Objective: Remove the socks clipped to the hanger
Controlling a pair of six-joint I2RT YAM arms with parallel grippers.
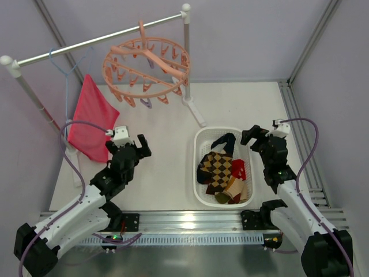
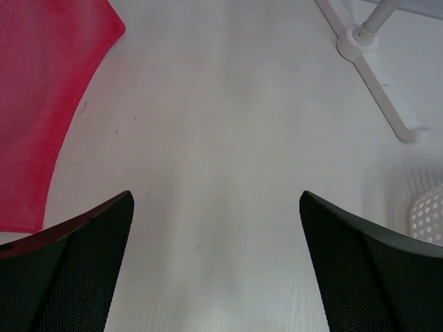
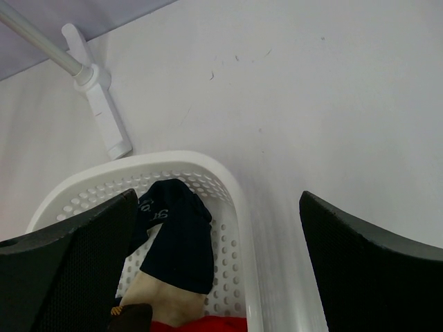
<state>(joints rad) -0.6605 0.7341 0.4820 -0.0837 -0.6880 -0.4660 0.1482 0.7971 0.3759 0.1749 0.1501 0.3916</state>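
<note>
The salmon-pink ring hanger [image 1: 147, 66] hangs from the rail at the back; its clip pegs hold no socks. Several socks lie in the white basket [image 1: 202, 141]: a dark navy one [image 1: 223, 143], a diamond-patterned one [image 1: 216, 167], a red one [image 1: 239, 170] and a striped one [image 1: 233, 189]. My left gripper [image 1: 137, 147] is open and empty over the table, left of the basket. My right gripper [image 1: 256, 135] is open and empty beside the basket's right rim. The right wrist view shows the navy sock [image 3: 176, 235] inside the basket [image 3: 235, 200].
A large pink-red cloth [image 1: 91, 118] hangs on a thin light-blue wire hanger [image 1: 63, 66] at the left; it also shows in the left wrist view [image 2: 41, 104]. The rack's white foot [image 1: 193, 109] stands behind the basket. Metal frame posts line the right side.
</note>
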